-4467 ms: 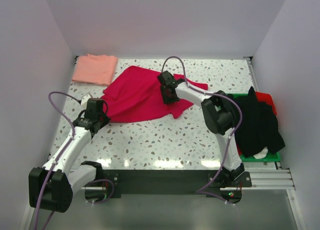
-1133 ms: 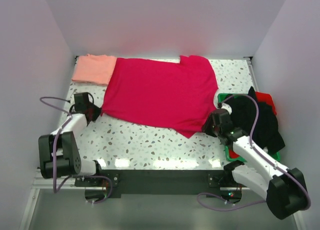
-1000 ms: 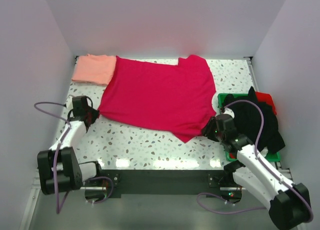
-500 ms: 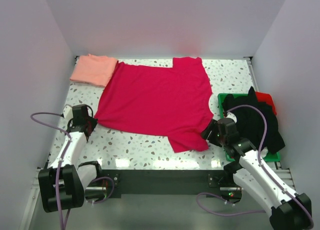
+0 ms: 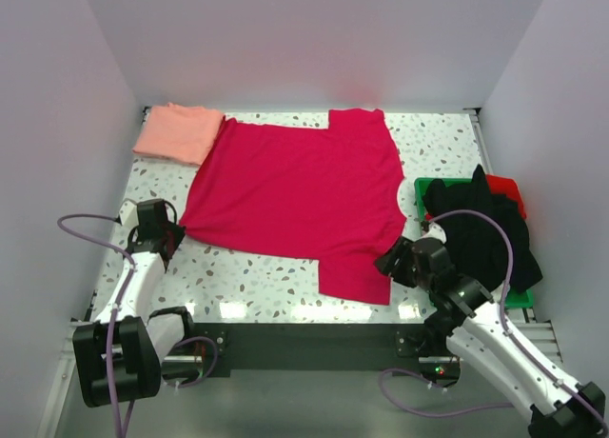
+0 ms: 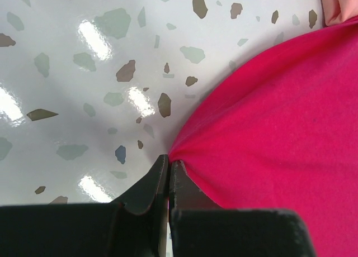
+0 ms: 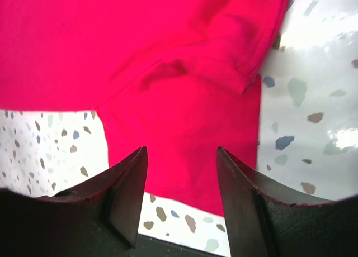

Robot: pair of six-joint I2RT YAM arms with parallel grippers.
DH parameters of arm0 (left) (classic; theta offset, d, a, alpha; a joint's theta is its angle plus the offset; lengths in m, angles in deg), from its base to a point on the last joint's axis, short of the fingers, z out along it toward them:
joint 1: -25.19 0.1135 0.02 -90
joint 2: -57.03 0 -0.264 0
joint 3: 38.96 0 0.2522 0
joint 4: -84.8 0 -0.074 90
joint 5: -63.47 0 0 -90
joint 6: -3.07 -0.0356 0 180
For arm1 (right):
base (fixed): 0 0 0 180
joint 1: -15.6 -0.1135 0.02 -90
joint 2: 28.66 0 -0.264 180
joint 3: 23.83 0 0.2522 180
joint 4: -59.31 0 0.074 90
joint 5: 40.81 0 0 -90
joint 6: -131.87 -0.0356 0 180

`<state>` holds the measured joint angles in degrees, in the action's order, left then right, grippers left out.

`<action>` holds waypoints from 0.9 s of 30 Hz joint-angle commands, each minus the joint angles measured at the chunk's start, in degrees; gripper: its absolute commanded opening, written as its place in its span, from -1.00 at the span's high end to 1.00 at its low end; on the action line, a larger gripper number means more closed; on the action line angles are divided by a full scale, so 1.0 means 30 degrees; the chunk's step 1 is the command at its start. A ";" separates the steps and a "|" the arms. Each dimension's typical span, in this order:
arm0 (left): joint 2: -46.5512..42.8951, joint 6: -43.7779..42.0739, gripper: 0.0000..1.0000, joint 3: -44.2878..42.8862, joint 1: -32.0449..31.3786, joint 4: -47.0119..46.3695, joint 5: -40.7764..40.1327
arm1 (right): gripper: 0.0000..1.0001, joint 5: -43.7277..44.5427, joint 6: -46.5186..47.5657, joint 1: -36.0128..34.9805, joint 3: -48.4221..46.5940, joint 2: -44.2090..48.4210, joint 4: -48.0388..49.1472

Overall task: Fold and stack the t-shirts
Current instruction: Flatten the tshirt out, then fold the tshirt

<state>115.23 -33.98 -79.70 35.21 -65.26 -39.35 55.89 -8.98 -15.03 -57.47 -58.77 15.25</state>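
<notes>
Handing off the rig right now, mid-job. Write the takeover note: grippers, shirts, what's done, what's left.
Left gripper: shut on the near-left corner of the red shirt.
Right gripper: open over that shirt's near sleeve, gripping nothing.
Red shirt: spread flat on the table, unfolded.
Pink shirt: folded in the far-left corner, with the red shirt's edge meeting it.
Done: red shirt laid out, pink shirt folded.
Left: fold the red shirt, then stack the two.

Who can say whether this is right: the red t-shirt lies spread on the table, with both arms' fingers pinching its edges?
Not quite. Only the left fingers pinch the red t-shirt; the right fingers stand open above its sleeve, as the right wrist view shows.
</notes>
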 commanded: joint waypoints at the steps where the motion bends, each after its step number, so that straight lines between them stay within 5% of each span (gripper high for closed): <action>1: -0.0530 -0.0218 0.95 0.0087 0.0175 0.0260 -0.0327 | -0.11 0.0870 -0.1301 -0.1153 0.0678 -0.0303 -0.0739; 9: -0.0619 -0.0511 0.71 0.0439 0.0175 0.0229 -0.0297 | -0.08 0.5257 -0.3029 -0.5811 -0.0461 -0.3263 -0.1496; 16: -0.0853 -0.0540 0.02 0.0936 0.0175 0.0113 -0.0239 | -0.15 0.9446 -0.4841 -0.9647 -0.2891 -0.7646 -0.3342; 20: -0.1087 -0.0540 -0.03 0.1376 0.0146 -0.0092 -0.0180 | -0.19 1.1797 -0.6660 -1.2225 -0.4882 -1.0525 -0.5305; 27: -0.1321 -0.0540 -0.04 0.1641 0.0117 -0.0238 -0.0121 | -0.25 1.2620 -0.7484 -1.2436 -0.4567 -1.0796 -0.5780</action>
<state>112.47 -35.05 -75.02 35.28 -64.19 -39.18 87.25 -27.18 -52.16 -71.24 -92.32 0.14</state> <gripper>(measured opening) 0.516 0.619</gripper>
